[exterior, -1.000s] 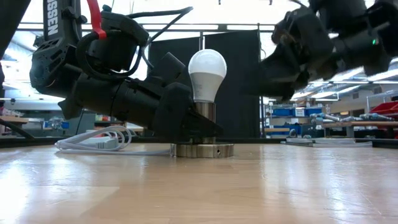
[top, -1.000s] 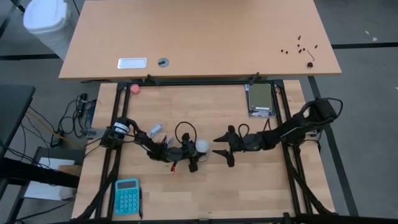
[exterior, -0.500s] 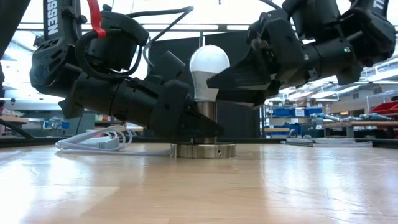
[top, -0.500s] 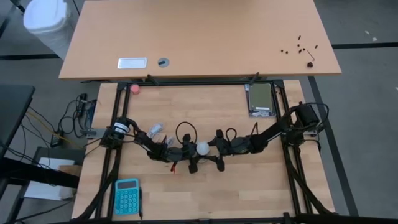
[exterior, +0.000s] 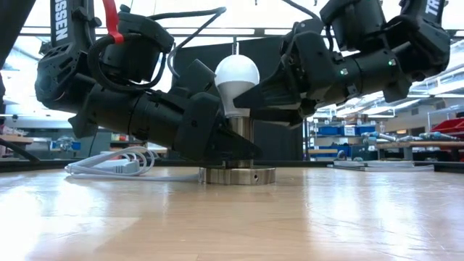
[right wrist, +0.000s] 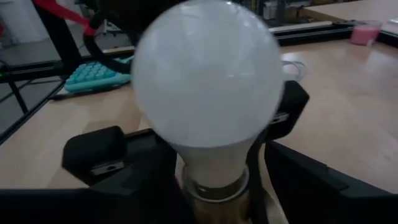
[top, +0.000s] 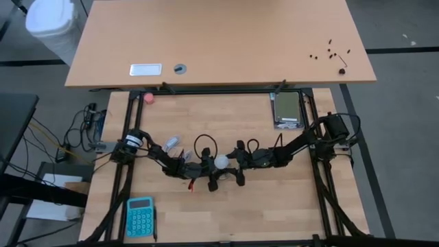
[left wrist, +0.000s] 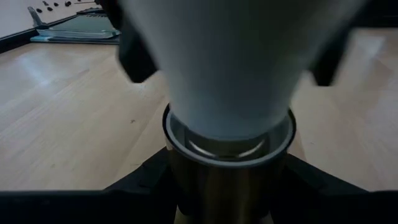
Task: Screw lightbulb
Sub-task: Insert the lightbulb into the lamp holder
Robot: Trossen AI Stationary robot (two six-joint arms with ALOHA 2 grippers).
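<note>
A: Which step is this?

B: Moving in to grasp. The lightbulb (exterior: 237, 80) stands upright in the metal socket (exterior: 237, 174) at mid worktop (exterior: 326, 217). The left end effector (exterior: 217, 145) clamps the socket; the right end effector (exterior: 254, 98) has its fingers around the globe's neck.

A: And next?

B: I think a firm, gentle twist. The frosted globe is smooth and round and may slip.

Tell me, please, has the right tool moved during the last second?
Yes. In the high view the right tool has travelled left across the table, away from the grey box side, and now sits around the lightbulb, opposite the left tool.
</note>
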